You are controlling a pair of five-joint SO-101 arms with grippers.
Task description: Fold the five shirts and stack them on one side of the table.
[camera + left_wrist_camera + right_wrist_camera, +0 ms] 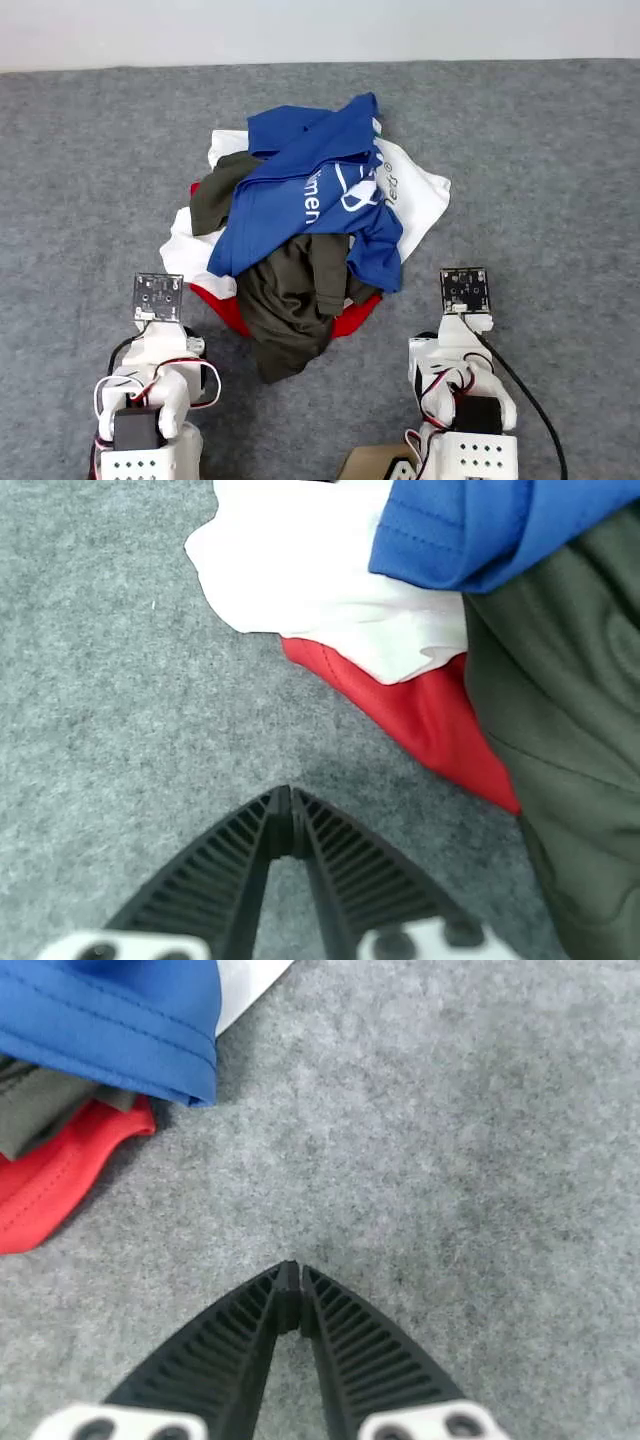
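Note:
A heap of shirts lies in the middle of the grey table: a blue shirt (320,190) on top, a dark olive shirt (293,300) hanging toward the front, a white shirt (415,195) and a red shirt (225,305) underneath. My left gripper (290,798) is shut and empty over bare felt, just short of the red shirt (430,720) and white shirt (310,580). My right gripper (292,1272) is shut too, holding nothing, on the felt beside the blue shirt (110,1020) and red shirt (60,1180). Both arms (160,330) (465,320) sit folded back near the front edge.
Grey felt (540,170) covers the whole table, with open room left and right of the heap. A brown cardboard piece (375,462) lies at the front edge between the arm bases. A black cable (530,400) runs along the right arm.

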